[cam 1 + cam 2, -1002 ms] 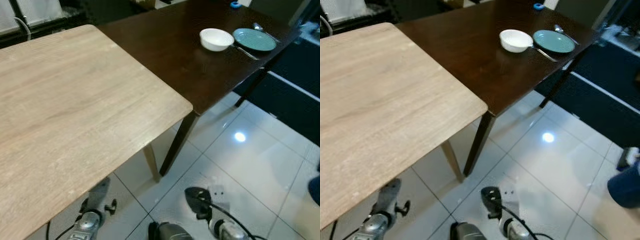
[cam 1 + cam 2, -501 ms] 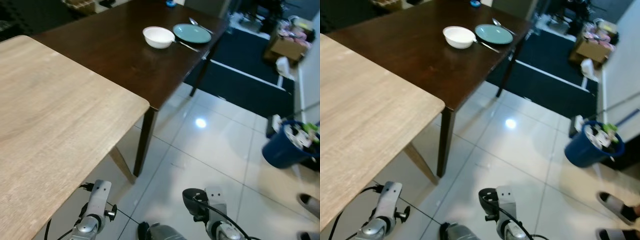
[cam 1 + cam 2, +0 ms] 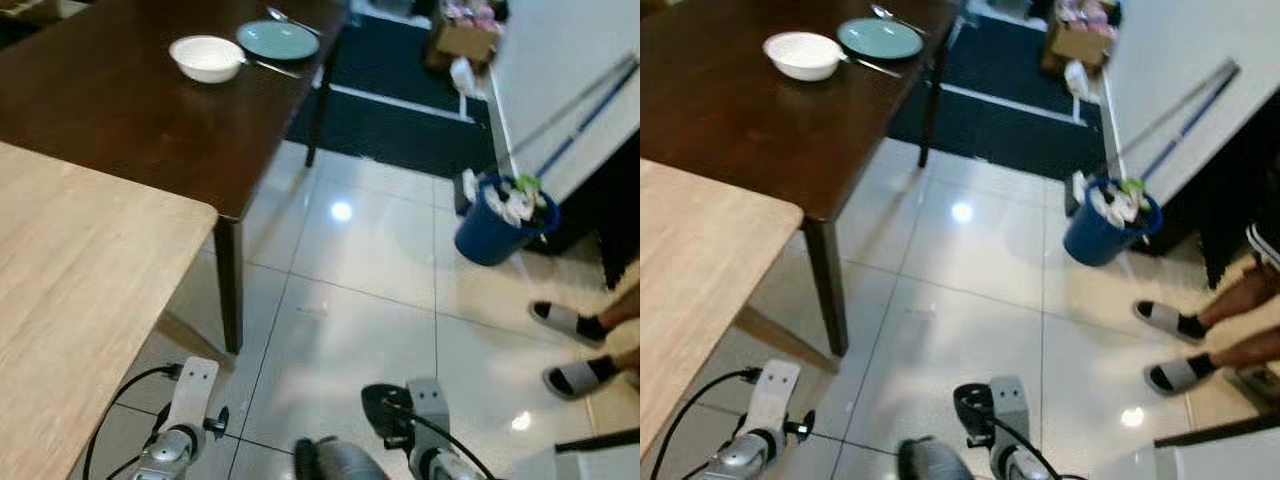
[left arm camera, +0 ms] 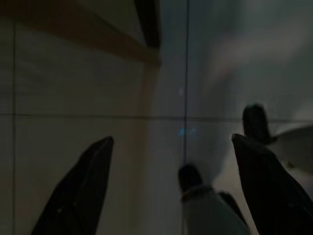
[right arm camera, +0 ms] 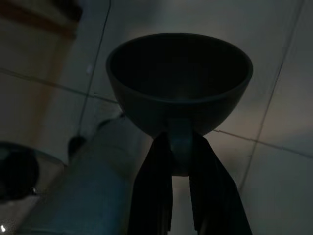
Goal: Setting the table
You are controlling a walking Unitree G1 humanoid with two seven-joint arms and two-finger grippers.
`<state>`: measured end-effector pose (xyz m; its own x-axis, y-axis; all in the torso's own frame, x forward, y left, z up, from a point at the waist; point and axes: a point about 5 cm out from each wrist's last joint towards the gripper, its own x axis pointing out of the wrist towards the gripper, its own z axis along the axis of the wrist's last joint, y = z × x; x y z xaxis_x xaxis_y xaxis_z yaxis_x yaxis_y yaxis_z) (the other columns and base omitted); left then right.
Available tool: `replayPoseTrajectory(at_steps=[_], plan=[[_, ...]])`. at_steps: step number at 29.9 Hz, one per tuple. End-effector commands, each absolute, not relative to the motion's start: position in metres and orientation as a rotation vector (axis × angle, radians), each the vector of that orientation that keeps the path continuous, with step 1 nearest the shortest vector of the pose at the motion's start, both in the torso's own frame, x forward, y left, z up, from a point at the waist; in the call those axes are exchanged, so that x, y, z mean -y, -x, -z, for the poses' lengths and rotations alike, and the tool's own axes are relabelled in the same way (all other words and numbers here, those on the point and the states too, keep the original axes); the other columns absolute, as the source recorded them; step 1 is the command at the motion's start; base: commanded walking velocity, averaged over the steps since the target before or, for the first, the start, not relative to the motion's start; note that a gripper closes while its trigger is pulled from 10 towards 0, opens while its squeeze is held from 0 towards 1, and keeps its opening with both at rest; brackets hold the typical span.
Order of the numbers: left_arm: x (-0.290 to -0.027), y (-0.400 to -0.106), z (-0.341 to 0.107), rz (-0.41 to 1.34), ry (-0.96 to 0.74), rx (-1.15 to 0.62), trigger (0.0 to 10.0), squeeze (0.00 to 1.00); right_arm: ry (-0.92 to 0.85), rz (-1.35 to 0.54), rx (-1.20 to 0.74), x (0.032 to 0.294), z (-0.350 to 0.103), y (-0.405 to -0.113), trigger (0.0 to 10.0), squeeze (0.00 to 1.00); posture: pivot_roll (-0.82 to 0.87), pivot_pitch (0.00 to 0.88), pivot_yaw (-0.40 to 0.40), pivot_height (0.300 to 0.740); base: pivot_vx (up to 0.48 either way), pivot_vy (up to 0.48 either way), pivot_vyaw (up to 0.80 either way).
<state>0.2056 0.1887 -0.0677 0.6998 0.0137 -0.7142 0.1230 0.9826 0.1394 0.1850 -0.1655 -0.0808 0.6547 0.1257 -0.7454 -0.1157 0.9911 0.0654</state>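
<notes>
A glossy white tiled floor (image 3: 370, 290) runs past a long dark brown wooden table (image 3: 120, 110), the landmark here, with a pale wood-grain tabletop (image 3: 70, 300) butted against its near end. At the dark table's far end sit a white ceramic bowl (image 3: 206, 57) and, just beside it, a round teal plate (image 3: 277, 40) with a piece of silver cutlery (image 3: 272, 68) lying between them and another beyond the plate. Off the table's far corner stands a blue bucket (image 3: 495, 225) stuffed with rubbish, and a person's feet in grey slippers (image 3: 572, 345) stand on the tiles nearby.

The right gripper (image 5: 181, 161) hangs low above the floor, its two black fingers clamped on the handle of a dark rounded cup (image 5: 180, 81), which shows in the head views as a dark shape (image 3: 385, 405) near the robot's body. The left gripper (image 4: 176, 181) hangs idle with its fingers spread wide and nothing between them.

The cup appears still in transit. The place setting lies well ahead and to the robot's left of the loaded right arm, so the robot probably has to close on the table's far end first.
</notes>
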Motion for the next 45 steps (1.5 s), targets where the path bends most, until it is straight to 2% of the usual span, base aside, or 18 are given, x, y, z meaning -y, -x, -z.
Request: replayPoseTrajectory(at_steps=[1, 24, 45], plan=[[-0.1836, -0.1996, 0.0718, 0.077, -0.172, -0.814, 10.0, 0.00, -0.011, -0.115, -0.850, 0.1716, 0.0813, -0.1831, 10.0, 0.00, 0.09, 0.074, -0.039, 0.740, 0.000, 0.000, -0.80], [-0.1828, -0.2011, 0.0711, 0.078, -0.159, -0.812, 10.0, 0.00, -0.013, -0.118, -0.838, 0.1690, 0.0802, -0.1855, 10.0, 0.00, 0.08, 0.071, -0.038, 0.740, 0.000, 0.000, -0.80], [-0.1853, -0.2025, 0.0701, 0.037, -0.133, -0.806, 10.0, 0.00, 0.012, -0.185, -0.831, 0.1654, 0.0784, -0.1886, 10.0, 0.00, 0.09, 0.065, -0.045, 0.740, 0.000, 0.000, 0.00]])
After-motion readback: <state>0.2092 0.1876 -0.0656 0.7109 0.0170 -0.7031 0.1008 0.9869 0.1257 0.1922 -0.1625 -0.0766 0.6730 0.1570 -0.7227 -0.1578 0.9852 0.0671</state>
